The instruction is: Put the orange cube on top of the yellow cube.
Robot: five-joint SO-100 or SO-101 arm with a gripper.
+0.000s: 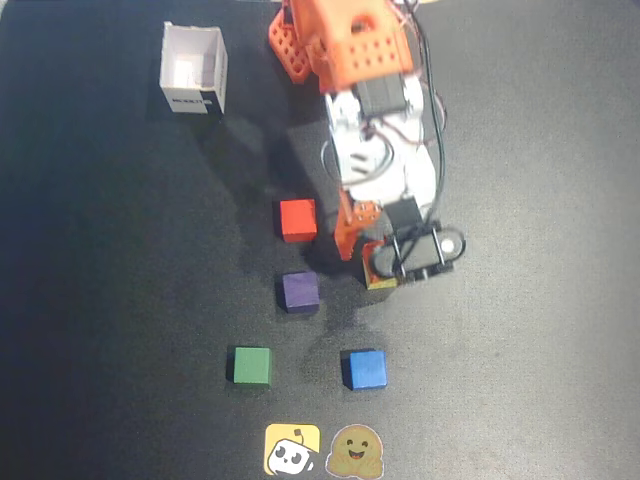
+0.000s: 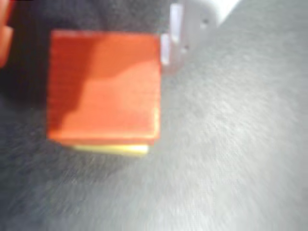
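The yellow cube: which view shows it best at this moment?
Neither shows much. The wrist view is best: the yellow cube appears as a thin pale strip under the orange cube, which sits on it. In the overhead view only a small sliver shows beneath the hand and wrist hardware.

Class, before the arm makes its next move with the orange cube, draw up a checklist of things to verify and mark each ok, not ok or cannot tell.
1. Orange cube sits over the yellow cube: ok; in the wrist view a yellow strip shows just under its lower edge.
2. Stack squarely aligned: cannot tell; only one yellow edge shows, and the picture is blurred.
3. Gripper released: cannot tell; its fingers flank the cube, but contact is unclear.
4. Red cube and purple cube apart from the stack: ok in the overhead view.
5. Way up clear of the white box: ok; it stands far off.
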